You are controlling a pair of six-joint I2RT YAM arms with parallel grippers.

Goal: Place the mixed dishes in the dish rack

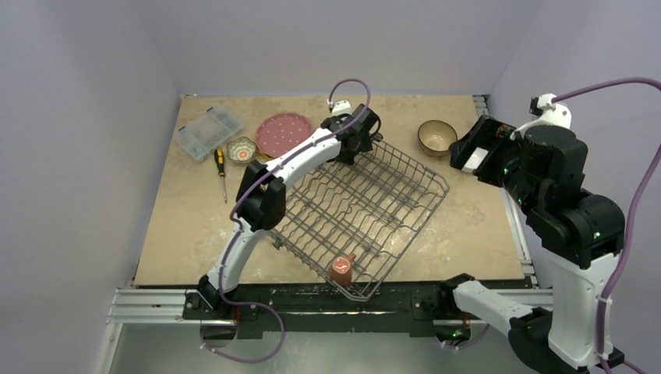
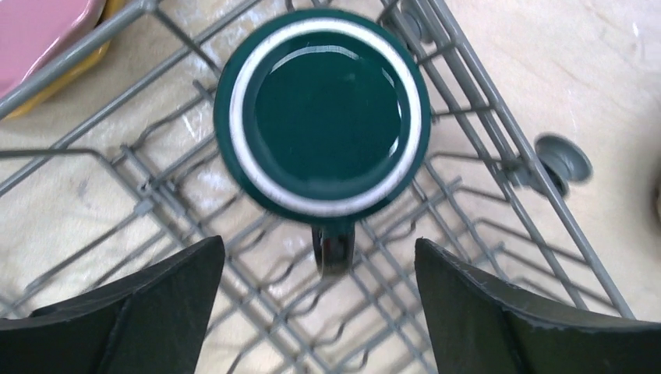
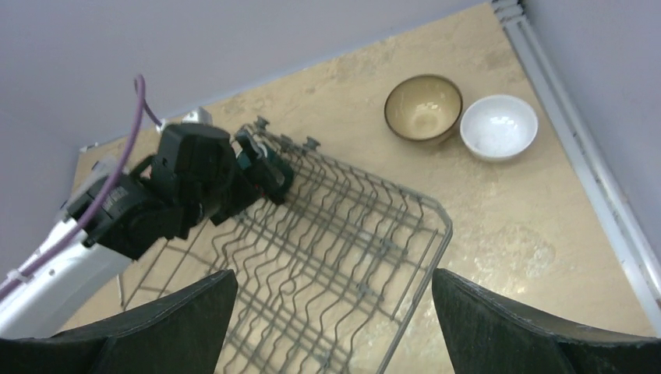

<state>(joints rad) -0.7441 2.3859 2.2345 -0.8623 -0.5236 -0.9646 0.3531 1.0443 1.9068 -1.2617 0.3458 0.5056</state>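
1. spread fingers of the left gripper (image 2: 316, 248) flank a dark teal mug (image 2: 321, 113) without touching it. it sits in a corner of the dish rack (image 2: 499, 132), seemingly mouth down to drain, handle toward the jaws.
2. from above, a terracotta-red mug (image 1: 343, 269) stands in the rack's near corner. the pink plate (image 1: 284, 134) and floral bowl (image 1: 242, 149) wait on the table (image 1: 195, 226).
3. the right gripper (image 3: 335, 290) hangs wide open and empty, high above the brown bowl (image 3: 423, 107) and white bowl (image 3: 499, 127), which sit side by side outside the rack and are probably next.
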